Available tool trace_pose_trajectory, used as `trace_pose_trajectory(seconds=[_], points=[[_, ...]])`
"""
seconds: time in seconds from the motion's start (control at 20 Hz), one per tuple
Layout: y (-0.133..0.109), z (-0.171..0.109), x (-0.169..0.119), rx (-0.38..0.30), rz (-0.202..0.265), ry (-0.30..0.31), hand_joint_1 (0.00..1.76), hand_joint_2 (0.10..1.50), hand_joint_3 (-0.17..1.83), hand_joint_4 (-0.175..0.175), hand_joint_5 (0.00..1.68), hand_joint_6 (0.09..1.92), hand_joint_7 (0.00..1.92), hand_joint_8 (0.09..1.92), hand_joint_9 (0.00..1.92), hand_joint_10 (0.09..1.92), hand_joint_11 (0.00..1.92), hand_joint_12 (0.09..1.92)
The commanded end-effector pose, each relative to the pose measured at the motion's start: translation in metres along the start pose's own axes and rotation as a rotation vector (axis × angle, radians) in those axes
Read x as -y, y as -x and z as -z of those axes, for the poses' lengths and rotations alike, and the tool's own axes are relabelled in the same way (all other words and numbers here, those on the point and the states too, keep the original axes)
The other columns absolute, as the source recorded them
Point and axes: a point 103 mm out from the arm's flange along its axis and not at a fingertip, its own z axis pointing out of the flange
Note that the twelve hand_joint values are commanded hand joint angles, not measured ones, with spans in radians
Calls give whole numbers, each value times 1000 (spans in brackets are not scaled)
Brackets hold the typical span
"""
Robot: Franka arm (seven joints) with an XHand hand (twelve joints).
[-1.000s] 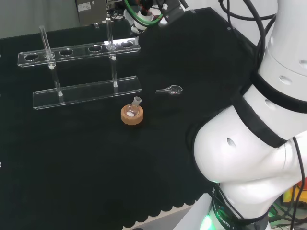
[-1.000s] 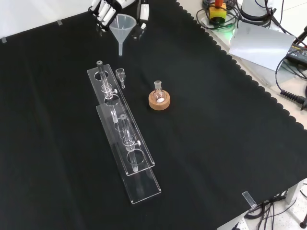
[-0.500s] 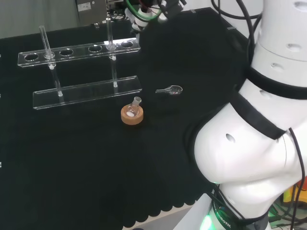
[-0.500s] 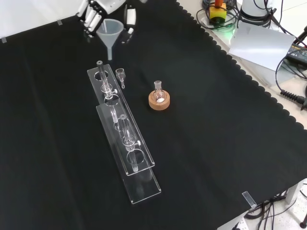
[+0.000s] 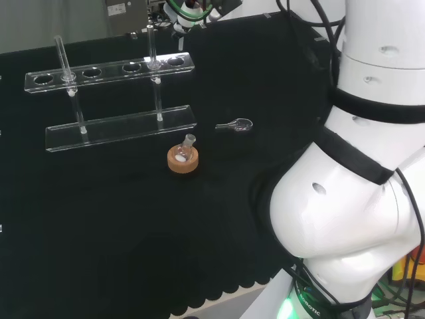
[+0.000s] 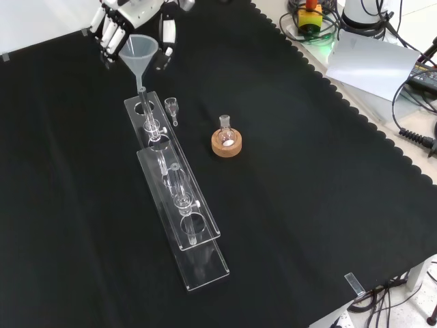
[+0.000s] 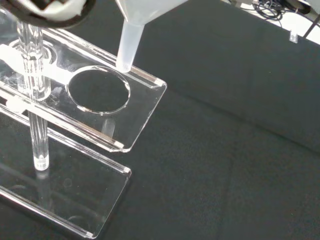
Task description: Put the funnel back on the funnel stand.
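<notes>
One small round glass flask on a cork ring (image 6: 226, 142) stands nearest, apart from the clear acrylic funnel stand (image 6: 179, 198). Farther, the black and white hand (image 6: 130, 20) has its fingers curled round the translucent plastic funnel (image 6: 139, 53). Its spout hangs at the end hole's (image 7: 98, 90) rim, so the next move, I judge, needs centring, then lowering.
</notes>
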Motion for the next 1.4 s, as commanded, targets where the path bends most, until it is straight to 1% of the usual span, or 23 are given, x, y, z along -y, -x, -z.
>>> trace_pose_trajectory(seconds=[0.05,0.25,0.45,0.7,0.8,1.0,1.2,1.4], points=[[-5,-5,-9,11,24,-10,794,676,543,-41,528,686,613,696,981,482,574,1268],[-1,-7,-10,4,28,-10,794,676,544,-41,527,687,614,697,981,483,574,1268],[-7,-10,-15,12,32,-26,794,676,544,-41,527,689,614,697,981,484,574,1268],[-11,-18,-20,7,35,-31,795,676,544,-41,527,690,614,697,981,484,574,1268],[-6,-19,-19,-5,34,-29,795,676,544,-41,527,690,614,697,980,484,574,1268],[-10,-23,-22,9,37,-45,795,676,545,-41,527,691,614,697,980,485,575,1268],[-13,-31,-25,8,40,-53,795,676,545,-41,527,692,614,698,980,485,575,1268],[-9,-33,-25,-1,43,-54,795,675,545,-41,526,692,614,698,980,485,575,1268]])
